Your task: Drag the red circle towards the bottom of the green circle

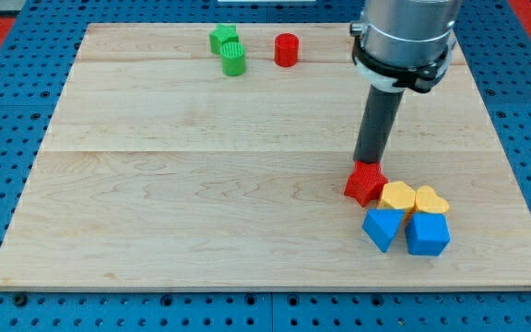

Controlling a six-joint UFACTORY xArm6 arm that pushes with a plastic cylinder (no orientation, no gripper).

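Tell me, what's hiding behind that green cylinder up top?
A second green block touches the green cylinder from behind; only its upper part shows, so its shape is unclear. The red cylinder stands apart.

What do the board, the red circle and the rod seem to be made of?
Board: pale wood, matt, with visible grain and plank seams.
Red circle: probably plastic, with an even colour and a ribbed side.
Rod: dark and smooth, metal or plastic; the look leaves it open.

The arm [404, 41] enters from the view's top, rod [377, 127] near vertical. My tip [368, 166] rests at the top edge of the red star [365, 184].
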